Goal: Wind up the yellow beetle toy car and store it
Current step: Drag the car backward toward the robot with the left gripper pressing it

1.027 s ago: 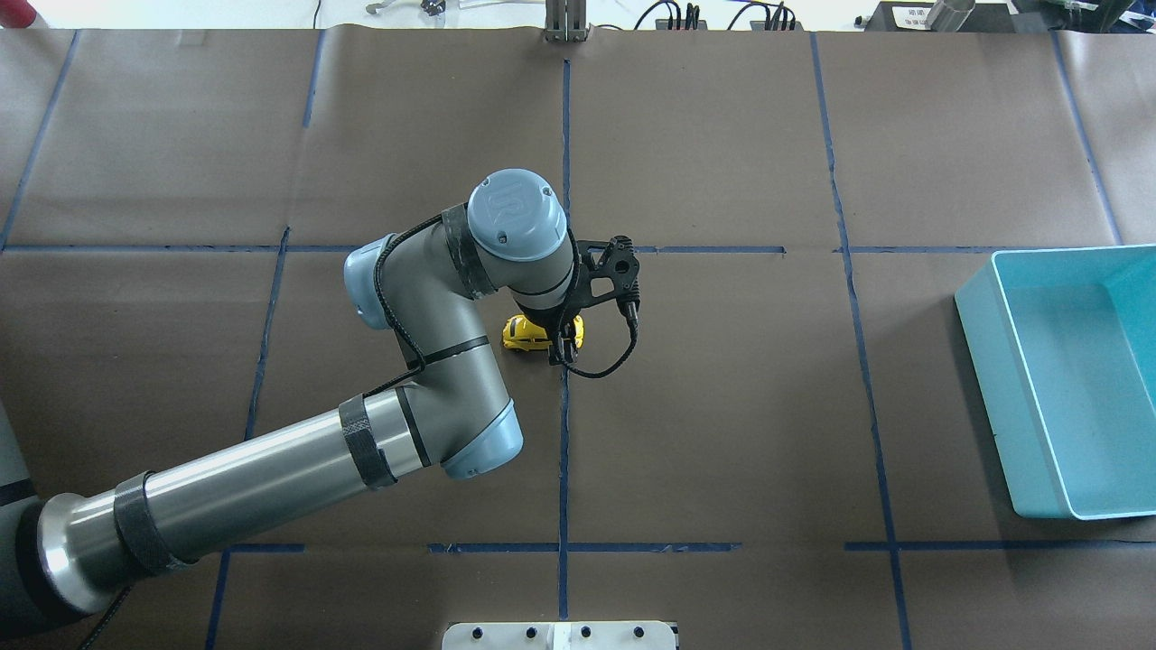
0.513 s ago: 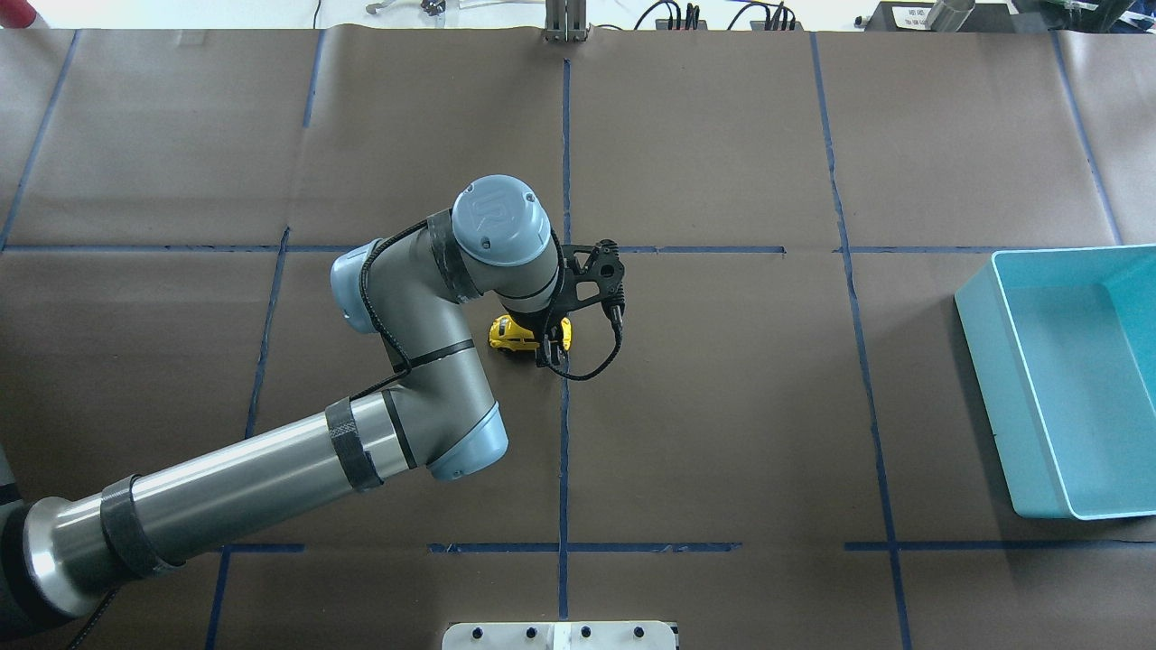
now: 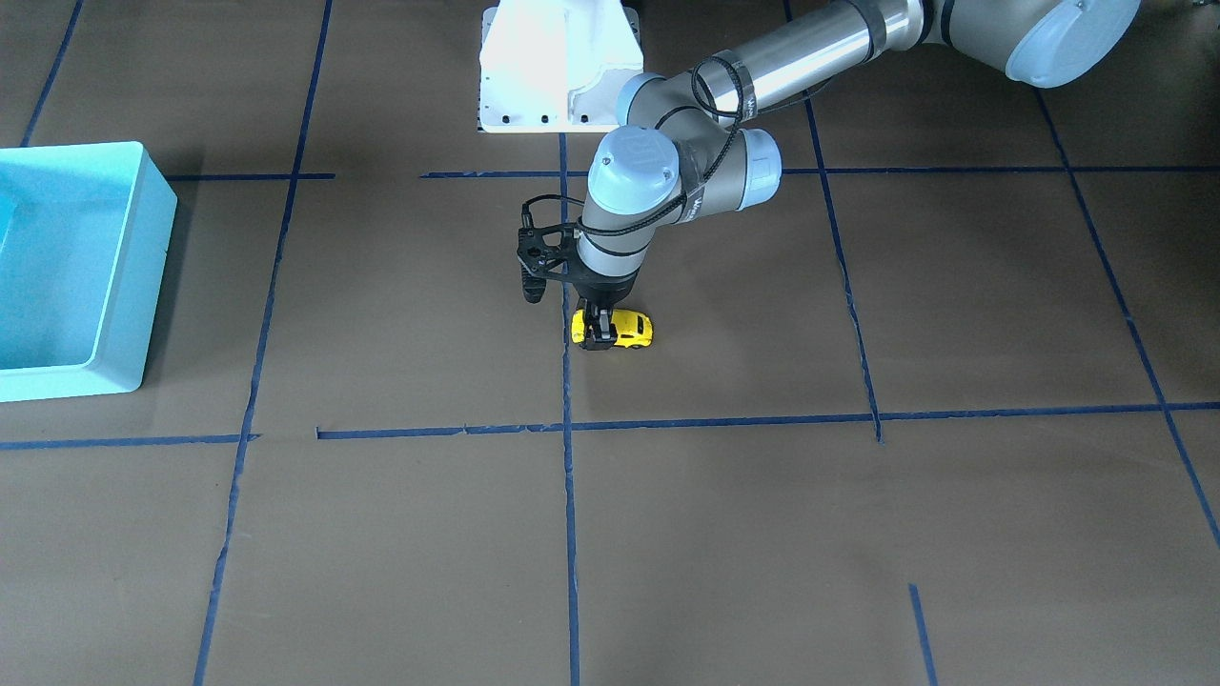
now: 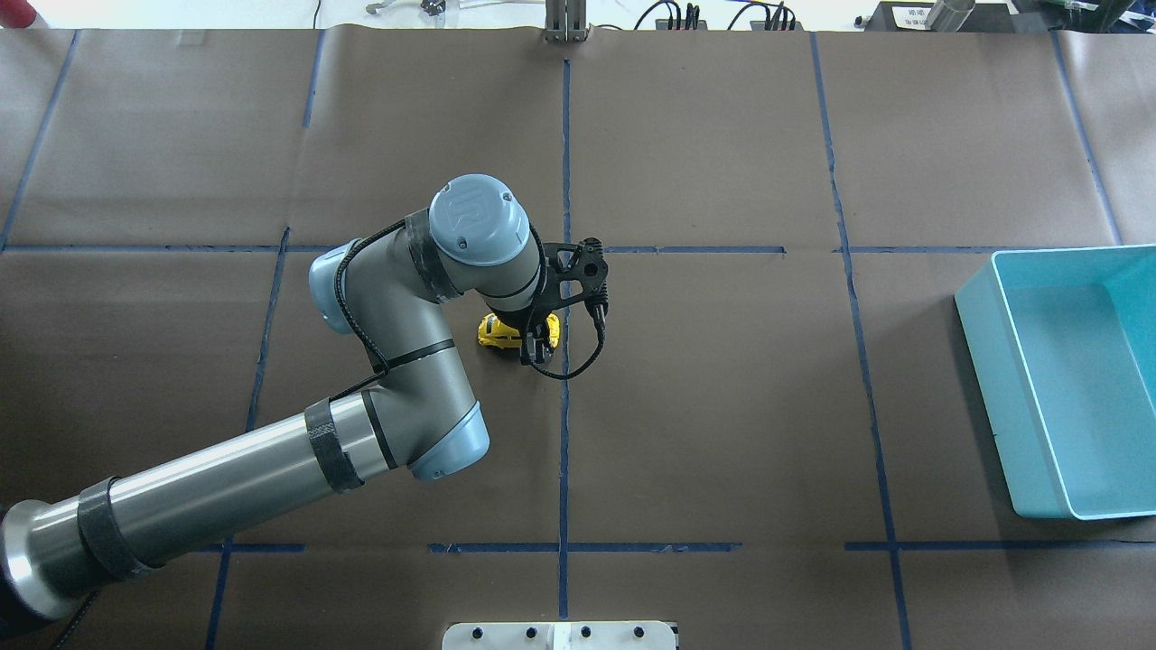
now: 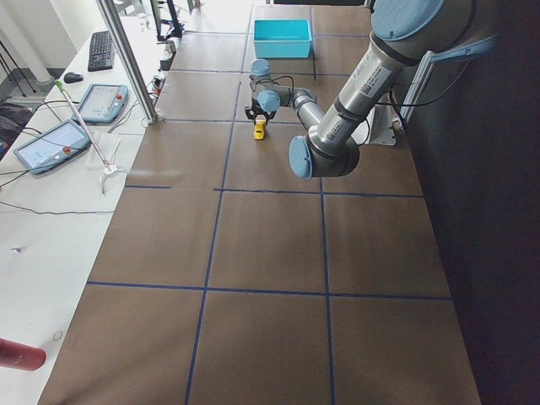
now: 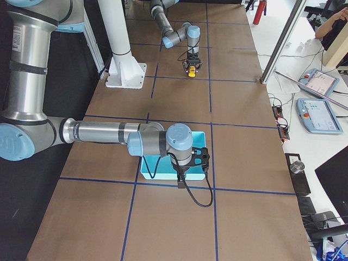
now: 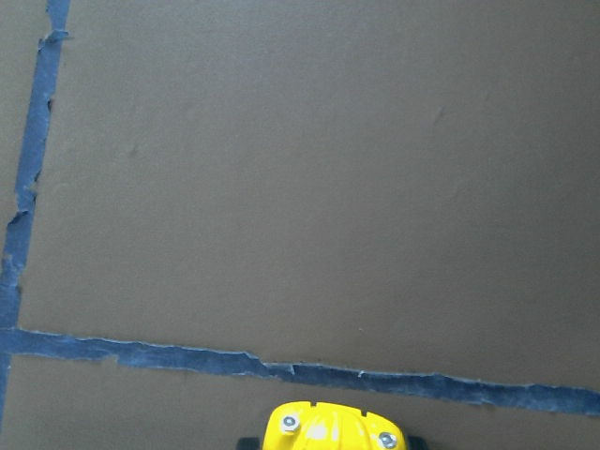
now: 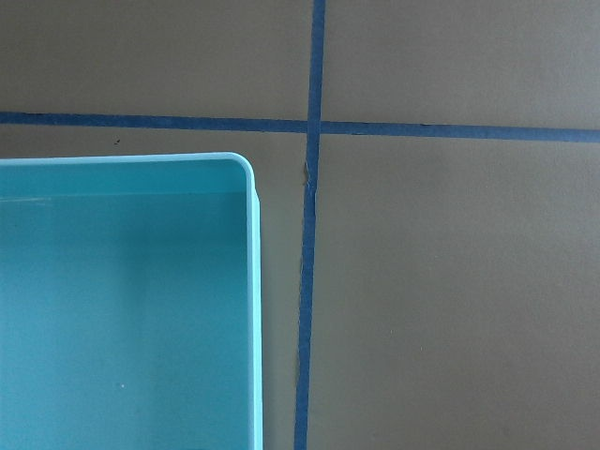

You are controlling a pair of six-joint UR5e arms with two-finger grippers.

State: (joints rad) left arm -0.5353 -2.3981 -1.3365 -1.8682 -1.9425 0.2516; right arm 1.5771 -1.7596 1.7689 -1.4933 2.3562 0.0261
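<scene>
The yellow beetle toy car [image 4: 495,330] sits on the brown table near its centre, just left of the middle blue tape line. It also shows in the front view [image 3: 631,329] and at the bottom edge of the left wrist view [image 7: 333,427]. My left gripper [image 4: 535,341] points straight down and is shut on one end of the car, which rests on the table. My right gripper [image 6: 180,182] shows only in the exterior right view, hovering at the turquoise bin [image 6: 157,166]; I cannot tell whether it is open or shut.
The turquoise bin [image 4: 980,316] stands at the overhead view's right edge, and its corner shows in the right wrist view [image 8: 253,281]. Blue tape lines cross the brown paper. A white mount [image 3: 558,67] stands at the robot's side of the table.
My left gripper has slid leftward across the table in the overhead view, taking the yellow car with it. The bin has not moved.
</scene>
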